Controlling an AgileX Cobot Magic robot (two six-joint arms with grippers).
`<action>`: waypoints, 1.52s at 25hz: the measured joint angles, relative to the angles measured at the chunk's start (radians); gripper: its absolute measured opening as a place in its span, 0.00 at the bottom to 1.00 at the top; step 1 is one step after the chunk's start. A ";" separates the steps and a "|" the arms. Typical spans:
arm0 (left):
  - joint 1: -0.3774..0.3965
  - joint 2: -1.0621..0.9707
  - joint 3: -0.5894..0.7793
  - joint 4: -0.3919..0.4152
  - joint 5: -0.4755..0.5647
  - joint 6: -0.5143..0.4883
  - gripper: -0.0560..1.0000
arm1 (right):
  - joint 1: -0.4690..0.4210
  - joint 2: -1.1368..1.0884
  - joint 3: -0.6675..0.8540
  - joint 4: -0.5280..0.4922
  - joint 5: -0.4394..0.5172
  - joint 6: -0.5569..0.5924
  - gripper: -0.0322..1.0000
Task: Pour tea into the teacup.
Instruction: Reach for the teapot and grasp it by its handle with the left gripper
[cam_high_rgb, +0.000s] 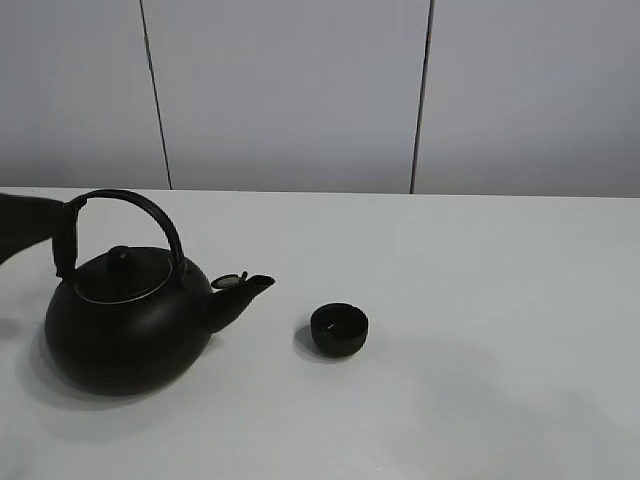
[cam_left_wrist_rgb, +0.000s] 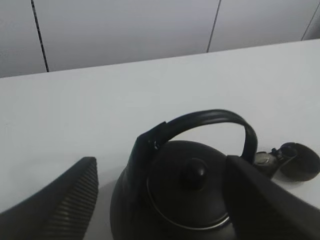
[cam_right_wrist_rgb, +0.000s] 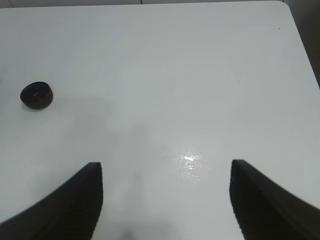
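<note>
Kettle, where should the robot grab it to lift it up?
By the left end of the arched handle, coming in from the side with the left tool. The handle stands upright over the lid, leaving a gap to close in; the round body looks too wide.

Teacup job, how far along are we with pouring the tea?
Nothing looks done: the kettle stands upright on the table, spout toward the teacup, no stream showing. In hand: the open left tool straddles the kettle near its handle, not gripping. Remaining: grasp, lift, tilt, pour. The right tool hangs open over bare table.
</note>
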 joint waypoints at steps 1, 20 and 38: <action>0.000 0.031 0.000 -0.013 -0.026 0.034 0.54 | 0.000 0.000 0.000 0.000 0.000 0.000 0.51; 0.000 0.300 -0.052 -0.185 -0.264 0.317 0.49 | 0.000 0.000 0.000 0.000 0.000 0.000 0.51; 0.000 0.398 -0.114 -0.189 -0.296 0.317 0.49 | 0.000 0.000 0.000 0.001 -0.001 0.000 0.51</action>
